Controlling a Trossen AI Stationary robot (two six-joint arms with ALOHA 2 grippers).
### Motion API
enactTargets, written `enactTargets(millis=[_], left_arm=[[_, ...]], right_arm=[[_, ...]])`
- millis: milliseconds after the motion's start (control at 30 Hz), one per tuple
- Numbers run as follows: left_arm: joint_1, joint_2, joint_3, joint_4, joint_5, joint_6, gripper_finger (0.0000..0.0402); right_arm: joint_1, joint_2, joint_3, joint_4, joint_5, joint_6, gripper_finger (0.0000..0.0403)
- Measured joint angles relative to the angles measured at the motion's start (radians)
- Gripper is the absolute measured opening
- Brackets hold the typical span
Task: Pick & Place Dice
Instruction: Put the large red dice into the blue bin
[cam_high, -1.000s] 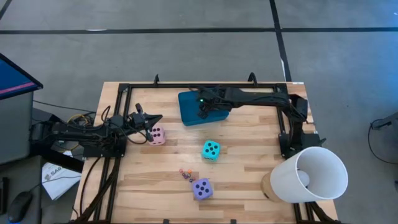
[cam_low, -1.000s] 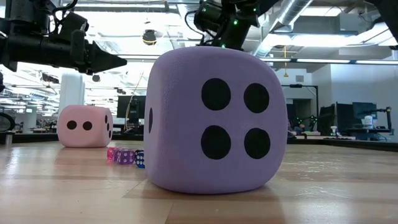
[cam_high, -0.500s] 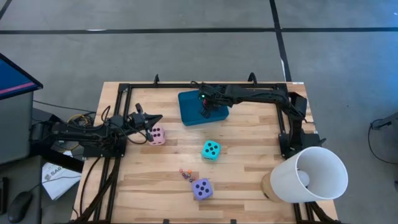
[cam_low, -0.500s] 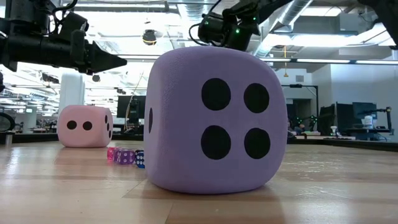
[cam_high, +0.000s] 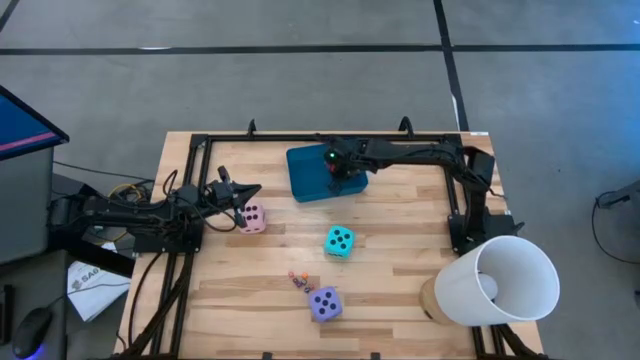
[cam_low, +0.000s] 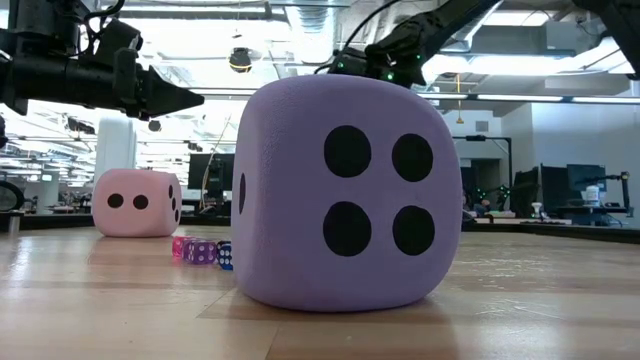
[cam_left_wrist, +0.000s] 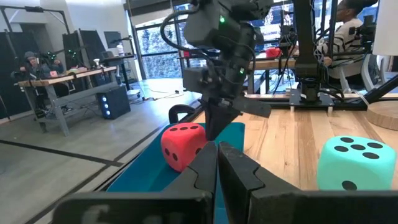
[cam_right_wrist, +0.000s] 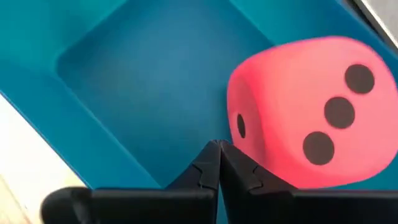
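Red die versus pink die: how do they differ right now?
The red die sits in the teal tray beside the right gripper; the pink die rests on the wooden table by the left gripper. Red is deep-coloured, pink pale. Both are rounded cubes with dark pips, neither gripped.

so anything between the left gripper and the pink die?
Nothing visible. The left gripper, fingers shut, sits right beside the pink die with no object between. The turquoise die and tray lie farther right.

left tool (cam_high: 250, 191): fingers together, raised, arm waiting | right tool (cam_high: 335, 183): fingers together, arm extended
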Motion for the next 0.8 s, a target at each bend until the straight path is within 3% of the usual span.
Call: enactTargets(millis=[200, 433, 667, 800], left_arm=[[0.0, 0.0, 0.0, 0.0, 0.0, 0.0, 0.0006], [0.0, 0.0, 0.0, 0.0, 0.0, 0.0, 0.0006], [0.0, 0.0, 0.0, 0.0, 0.0, 0.0, 0.0006], [0.0, 0.0, 0.0, 0.0, 0.0, 0.0, 0.0006]], right_arm=[[-0.013, 0.0, -0.028, 0.02, 0.089, 0.012, 0.0001], [-0.035, 0.0, -0.066, 0.013, 0.121, 0.065, 0.0], [-0.032, 0.0, -0.068, 0.015, 0.24, 0.079, 0.0], [-0.035, 0.0, -0.068, 0.017, 0.246, 0.079, 0.0]])
